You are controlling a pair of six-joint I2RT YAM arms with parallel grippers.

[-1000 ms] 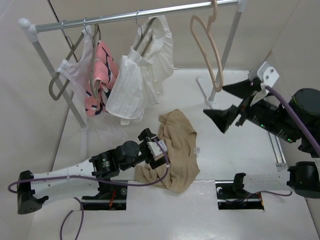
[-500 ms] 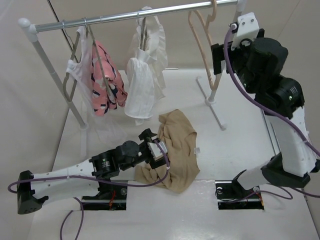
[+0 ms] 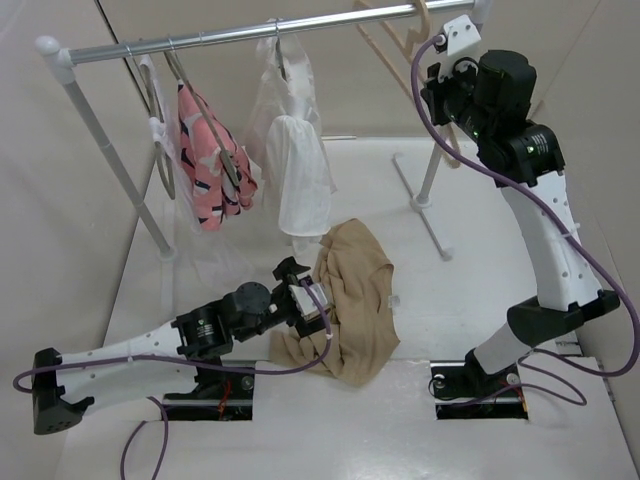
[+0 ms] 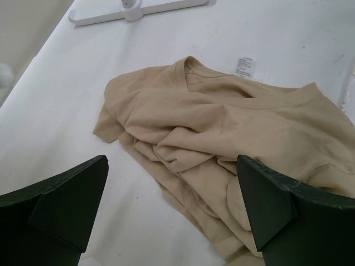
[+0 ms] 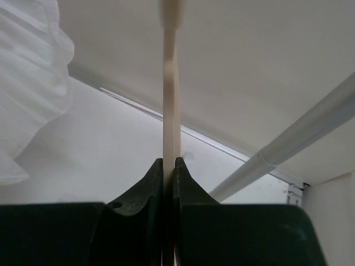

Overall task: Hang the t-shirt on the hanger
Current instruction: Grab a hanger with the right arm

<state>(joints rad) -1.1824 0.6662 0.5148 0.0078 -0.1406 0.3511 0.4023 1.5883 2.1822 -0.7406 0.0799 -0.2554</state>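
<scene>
Right gripper [image 5: 170,164] is way up by the rail [image 3: 250,32], jaws pressed together on the thin peach hanger [image 5: 170,111], pinching its bar edge-on (the hook looks looped over the rail's right end in the overhead view). Left gripper [image 4: 172,162] sits low over the table [image 3: 470,250], fingers spread wide with nothing in them, right at the tan t-shirt [image 4: 222,144]. The shirt's lying crumpled on the table, neck and white label [image 4: 244,66] on the far side. White garment [image 3: 300,170] and pink garment [image 3: 205,160] hang on the rail.

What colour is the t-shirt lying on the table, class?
Plain tan t-shirt, with a small white label; the left wrist view shows it best.
</scene>
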